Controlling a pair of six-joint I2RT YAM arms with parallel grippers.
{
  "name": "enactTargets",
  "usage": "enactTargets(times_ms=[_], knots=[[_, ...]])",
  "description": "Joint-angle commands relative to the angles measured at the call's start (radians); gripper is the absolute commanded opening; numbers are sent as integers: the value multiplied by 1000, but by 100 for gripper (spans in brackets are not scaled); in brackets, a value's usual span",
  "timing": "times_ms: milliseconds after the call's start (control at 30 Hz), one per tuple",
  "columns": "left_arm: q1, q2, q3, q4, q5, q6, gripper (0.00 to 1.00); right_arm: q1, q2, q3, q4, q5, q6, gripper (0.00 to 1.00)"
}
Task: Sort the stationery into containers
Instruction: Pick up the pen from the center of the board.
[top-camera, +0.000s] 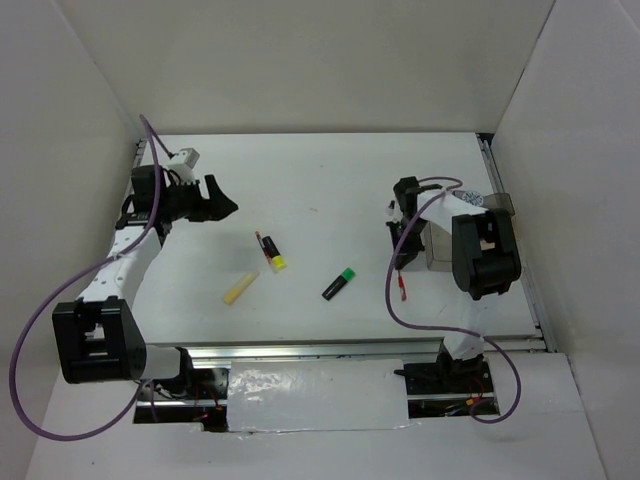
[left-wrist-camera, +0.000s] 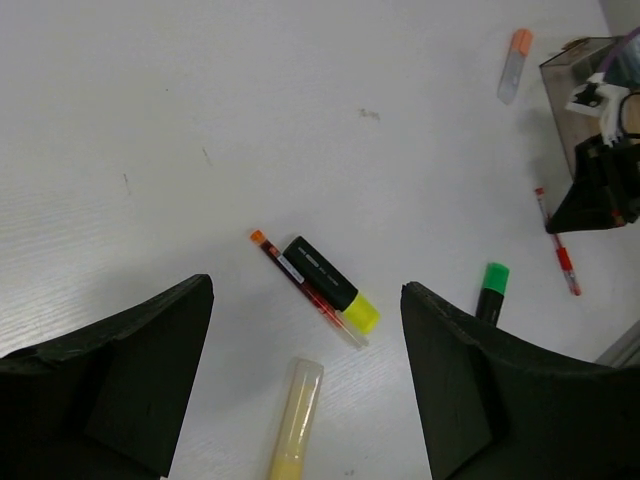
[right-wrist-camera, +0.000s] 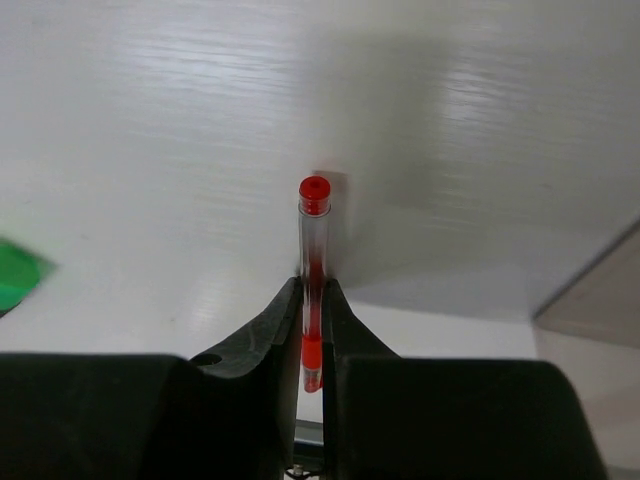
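My right gripper (right-wrist-camera: 313, 292) is shut on a thin red pen (right-wrist-camera: 314, 235) and holds it flat on the table; in the top view the gripper (top-camera: 401, 250) stands beside the smoky clear organiser (top-camera: 438, 250). My left gripper (top-camera: 224, 206) is open and empty, raised at the far left. In its wrist view the gripper (left-wrist-camera: 306, 330) looks down on a yellow-capped highlighter (left-wrist-camera: 330, 286), a second red pen (left-wrist-camera: 298, 282) lying against it, and the pale yellow stick (left-wrist-camera: 294, 420). The green-capped highlighter (top-camera: 340, 283) lies mid-table. The orange-capped marker (left-wrist-camera: 514, 66) lies by the organiser (left-wrist-camera: 590, 85).
A blue-topped round tub (top-camera: 471, 198) sits behind the right arm, near the right wall. White walls close in the table at the back and both sides. A metal rail (top-camera: 330, 350) runs along the near edge.
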Motion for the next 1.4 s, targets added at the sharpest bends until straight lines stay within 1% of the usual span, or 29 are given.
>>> enactTargets(times_ms=[0, 67, 100, 167, 200, 233, 300, 367, 400, 433, 467, 500, 533, 567, 600, 633, 667, 700, 733, 767, 833, 867, 967, 1067, 1133, 1233, 1300, 1333, 1367], knots=[[27, -49, -8, 60, 163, -42, 88, 21, -16, 58, 33, -102, -62, 0], [29, -62, -18, 77, 209, -51, 87, 28, -53, 75, 33, -135, -90, 0], [29, -81, -26, 92, 251, -58, 87, 39, -74, 84, 33, -155, -141, 0], [28, -109, -57, 135, 286, -101, 86, 56, -157, 116, 42, -205, -186, 0], [21, -114, -63, 166, 297, -118, 85, 82, -185, 127, 47, -216, -238, 0], [12, -114, -72, 172, 330, -140, 83, 99, -246, 142, 60, -219, -264, 0], [-9, -109, -81, 186, 364, -204, 81, 154, -300, 150, 79, -213, -352, 0], [-54, -112, -93, 189, 397, -247, 80, 200, -393, 133, 131, -172, -422, 0], [-69, -115, -97, 183, 401, -253, 79, 226, -429, 97, 152, -157, -496, 0], [-81, -120, -100, 181, 409, -266, 78, 275, -502, 72, 206, -146, -540, 0], [-121, -131, -103, 181, 410, -276, 78, 298, -544, 43, 240, -118, -621, 0], [-143, -137, -107, 184, 415, -287, 78, 321, -586, -38, 333, -101, -663, 0], [-152, -147, -115, 193, 436, -316, 78, 368, -678, -86, 384, -87, -711, 0], [-161, -151, -135, 204, 449, -334, 78, 389, -724, -177, 428, -62, -811, 0], [-175, -160, -142, 229, 459, -348, 79, 412, -766, -222, 523, -48, -858, 0], [-180, -175, -153, 239, 470, -370, 80, 453, -809, -268, 572, -37, -908, 0], [-186, -181, -173, 249, 476, -381, 81, 468, -882, -357, 614, -18, -1008, 0], [-192, -186, -179, 265, 479, -385, 82, 488, -921, -400, 705, -11, -1053, 0], [-193, -192, -184, 267, 490, -396, 83, 520, -990, -448, 752, -8, -1140, 0], [-199, -192, -189, 266, 498, -402, 85, 533, -1018, -521, 839, -11, -1141, 0], [-207, -178, -193, 273, 516, -431, 87, 561, -1070, -586, 921, -18, -1269, 0], [-213, -169, -196, 278, 536, -440, 88, 586, -1105, -629, 948, -23, -1294, 0], [-253, -146, -202, 324, 568, -491, 95, 648, -1156, -698, 1085, -44, -1367, 0], [-304, -131, -180, 286, 552, -453, 95, 711, -1193, -741, 1148, -70, -1426, 0], [-327, -112, -164, 258, 544, -415, 94, 749, -1208, -762, 1156, -87, -1455, 0], [-370, -82, -153, 269, 538, -405, 94, 821, -1243, -805, 1179, -115, -1518, 0], [-393, -62, -155, 302, 538, -445, 94, 869, -1256, -818, 1164, -120, -1548, 0], [-399, -56, -169, 368, 544, -472, 93, 880, -1257, -822, 1160, -121, -1546, 0], [-402, -51, -181, 414, 555, -547, 93, 890, -1260, -824, 1153, -123, -1544, 0]])
